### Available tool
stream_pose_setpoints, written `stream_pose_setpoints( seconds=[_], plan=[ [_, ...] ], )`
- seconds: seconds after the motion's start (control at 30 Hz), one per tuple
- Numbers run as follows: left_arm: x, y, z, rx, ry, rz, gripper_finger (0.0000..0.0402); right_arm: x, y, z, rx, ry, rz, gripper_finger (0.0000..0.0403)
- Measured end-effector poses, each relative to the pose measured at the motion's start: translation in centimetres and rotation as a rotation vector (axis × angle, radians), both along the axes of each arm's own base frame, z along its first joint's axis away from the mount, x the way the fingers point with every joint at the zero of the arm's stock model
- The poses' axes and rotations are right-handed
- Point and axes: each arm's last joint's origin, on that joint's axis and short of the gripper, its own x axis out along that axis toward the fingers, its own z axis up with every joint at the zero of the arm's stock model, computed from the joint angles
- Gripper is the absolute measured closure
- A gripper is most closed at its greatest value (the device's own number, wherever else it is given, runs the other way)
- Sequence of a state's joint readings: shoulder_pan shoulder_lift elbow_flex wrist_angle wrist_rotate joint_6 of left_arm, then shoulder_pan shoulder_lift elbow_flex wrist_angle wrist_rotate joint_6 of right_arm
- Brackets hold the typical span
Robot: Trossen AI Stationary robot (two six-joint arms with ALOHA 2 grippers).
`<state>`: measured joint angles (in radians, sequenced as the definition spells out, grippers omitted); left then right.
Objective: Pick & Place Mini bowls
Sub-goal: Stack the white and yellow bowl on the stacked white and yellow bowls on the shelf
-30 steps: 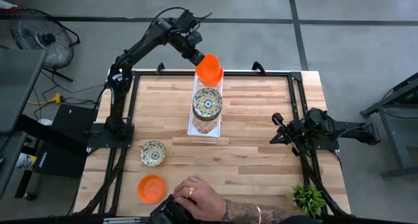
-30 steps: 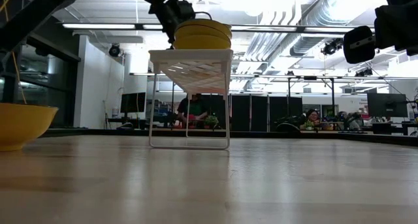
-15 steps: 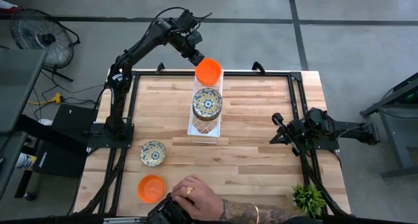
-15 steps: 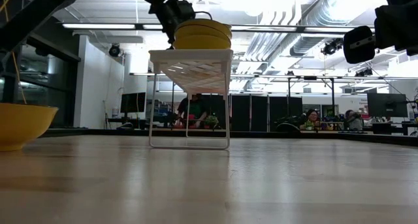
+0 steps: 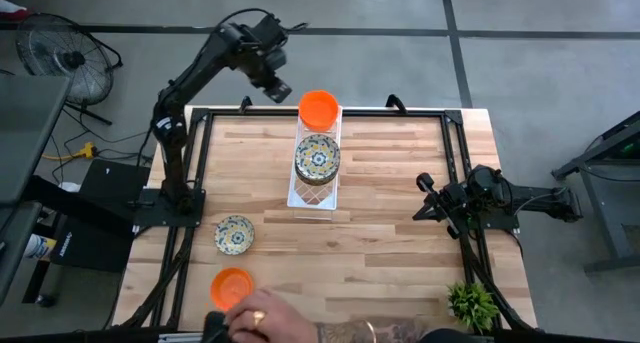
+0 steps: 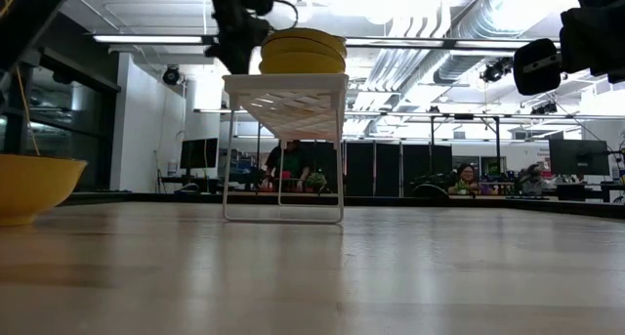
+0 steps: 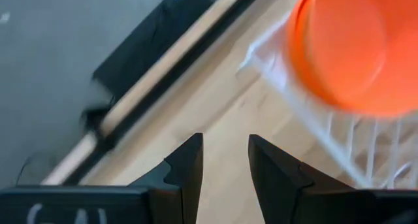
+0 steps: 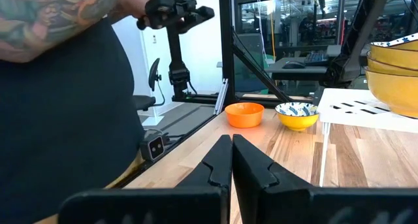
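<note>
An orange mini bowl [image 5: 319,108] sits mouth-up at the far end of the long white lattice tray [image 5: 296,195], whose long axis runs from the near to the far edge of the table [image 5: 400,213]; a stack of floral mini bowls [image 5: 317,156] rests on the tray just nearer than the orange one. Compared with half a second earlier, the left gripper [image 5: 279,89] has let go of the orange bowl and drawn back beyond the tray's far-left corner, its fingers [image 7: 189,168] slightly parted and holding nothing. Well apart from the tray, toward the near-left of the table, lie a single floral bowl [image 5: 234,234] and, nearer still, another orange bowl [image 5: 232,286]. A person's hand [image 5: 262,320] has shifted leftward along the near edge and now lies just beside that orange bowl. The right gripper [image 8: 231,160] waits at the table's right side, well away from the tray, fingers pressed together and empty. A small green plant [image 5: 471,304] stands at the near-right corner.
</note>
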<state>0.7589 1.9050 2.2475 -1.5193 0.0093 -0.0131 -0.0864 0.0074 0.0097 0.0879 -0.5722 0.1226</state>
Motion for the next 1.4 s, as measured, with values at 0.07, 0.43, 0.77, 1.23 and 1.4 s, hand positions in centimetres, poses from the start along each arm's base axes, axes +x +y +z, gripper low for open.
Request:
stream_pose_setpoints(
  seconds=[0.07, 0.43, 0.77, 1.23, 1.4],
  plan=[
    [-0.9, -0.7, 0.5, -0.018, 0.037, 0.034, 0.0282, 0.0, 0.0, 0.0, 0.000, 0.000, 0.000, 0.0402],
    [-3.3, -5.5, -0.9, -0.107, 0.073, 0.018, 0.0282, 0.0, 0.0, 0.0, 0.000, 0.000, 0.000, 0.0402],
    [-7.5, -13.5, -5.0, -0.186, 0.020, 0.009, 0.0282, 0.0, 0.0, 0.0, 0.000, 0.000, 0.000, 0.0402],
    [-9.6, -20.8, -14.6, -0.337, 0.037, -0.310, 0.0282, 0.0, 0.0, 0.0, 0.000, 0.000, 0.000, 0.0402],
    [-9.9, -22.1, -16.8, -0.344, 0.119, -0.440, 0.0282, 0.0, 0.0, 0.0, 0.000, 0.000, 0.000, 0.0402]
  ],
)
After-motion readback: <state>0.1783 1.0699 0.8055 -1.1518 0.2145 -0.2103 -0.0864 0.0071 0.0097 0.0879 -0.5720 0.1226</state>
